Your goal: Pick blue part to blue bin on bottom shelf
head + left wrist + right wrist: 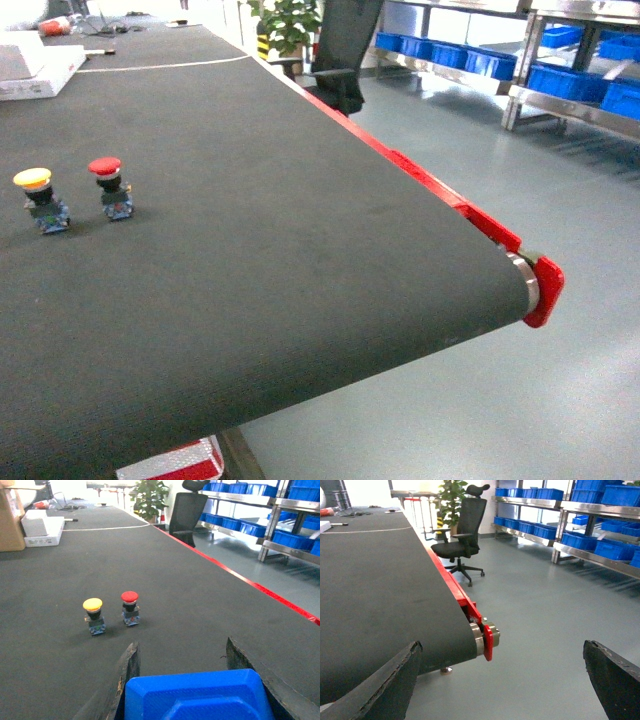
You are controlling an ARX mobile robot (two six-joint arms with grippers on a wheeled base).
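Note:
In the left wrist view the blue part (pixel 195 695), a smooth blue plastic piece with bevelled edges, fills the gap between the two dark fingers of my left gripper (pixel 182 647), which is shut on it above the black belt (pixel 200 595). My right gripper (pixel 502 645) hangs open and empty over the grey floor, just past the belt's end roller (pixel 479 637). Blue bins (pixel 565 80) stand on the low steel shelf (pixel 570 110) of the rack at the far right, also seen as blue bins (pixel 612 550). Neither gripper shows in the head view.
A yellow push button (pixel 40 198) and a red push button (pixel 110 185) stand on the belt at the left. A red side rail (pixel 430 185) borders the belt. A black office chair (pixel 462 535), a plant (pixel 290 25) and a white box (pixel 35 68) lie beyond.

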